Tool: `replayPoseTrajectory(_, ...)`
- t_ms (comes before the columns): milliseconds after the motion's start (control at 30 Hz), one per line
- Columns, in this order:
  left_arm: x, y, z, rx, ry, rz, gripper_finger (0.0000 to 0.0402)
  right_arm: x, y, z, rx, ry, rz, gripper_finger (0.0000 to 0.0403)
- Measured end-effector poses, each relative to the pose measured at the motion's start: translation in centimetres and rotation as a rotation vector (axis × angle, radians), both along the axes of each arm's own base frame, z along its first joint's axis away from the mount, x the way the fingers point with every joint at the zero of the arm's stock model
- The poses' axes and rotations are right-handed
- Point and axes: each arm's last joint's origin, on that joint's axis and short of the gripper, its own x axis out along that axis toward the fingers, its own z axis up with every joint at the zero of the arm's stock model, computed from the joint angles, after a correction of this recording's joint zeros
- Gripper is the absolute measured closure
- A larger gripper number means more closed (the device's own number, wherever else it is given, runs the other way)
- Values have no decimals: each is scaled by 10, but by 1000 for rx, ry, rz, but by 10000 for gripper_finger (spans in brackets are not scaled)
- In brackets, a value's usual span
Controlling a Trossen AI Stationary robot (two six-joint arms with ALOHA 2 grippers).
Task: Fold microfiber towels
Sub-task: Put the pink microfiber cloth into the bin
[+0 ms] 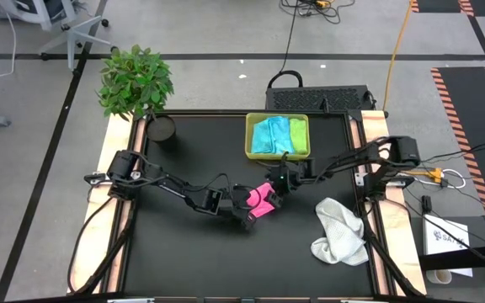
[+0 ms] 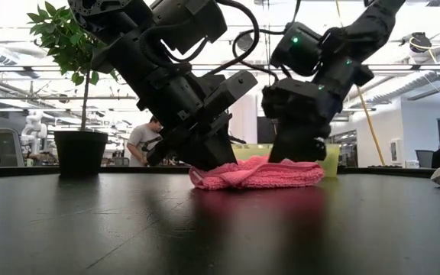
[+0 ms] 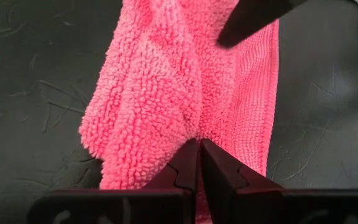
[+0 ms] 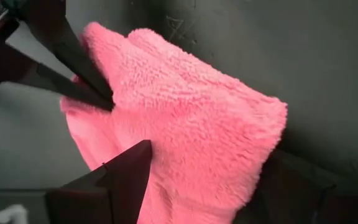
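**Both grippers meet at the pink towel in the middle of the table**

The pink towel point(image 1: 264, 200) lies bunched in a low, rumpled heap on the black table point(image 1: 183, 252), roughly at its centre. From table height it shows as a flat mound with folds along its top. The left gripper point(image 3: 199, 149) is at the towel's left end, its two dark fingers pressed together with a pinch of pink cloth caught between the tips. The right gripper point(image 4: 197, 180) comes down on the towel's right end; its fingers stand apart, one on each side of the cloth, with the towel lying between them. I cannot tell whether they touch it. The tip of the left gripper shows in the right wrist view as a dark wedge biting the far edge of the towel.

Beyond the towel, toward the far edge of the table, a yellow-green tray point(image 1: 277, 155) holds the light blue towel point(image 1: 264, 135), a teal towel point(image 1: 281, 135) and the lime green towel point(image 1: 298, 135) lying side by side. The white towel point(image 1: 340, 231) lies crumpled near the right edge of the table, well apart from the pink one. A potted plant point(image 1: 135, 82) stands at the far left corner, in a dark round pot point(image 1: 162, 128) on the table.
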Motion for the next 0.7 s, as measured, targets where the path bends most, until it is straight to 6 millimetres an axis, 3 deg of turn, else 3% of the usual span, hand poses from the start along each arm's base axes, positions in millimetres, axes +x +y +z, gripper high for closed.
replayPoseTrajectory(400, 0, 0, 0, 2, 3, -4, 376, 9, 1, -19, 66, 2, 15, 161)
replayPoseTrajectory(500, 0, 0, 0, 3, 4, -6, 376, 9, 1, -20, 76, 8, 8, 208)
replayPoseTrajectory(700, 0, 0, 0, 3, 3, -6, 376, 8, 1, -21, 58, 1, 47, 376)
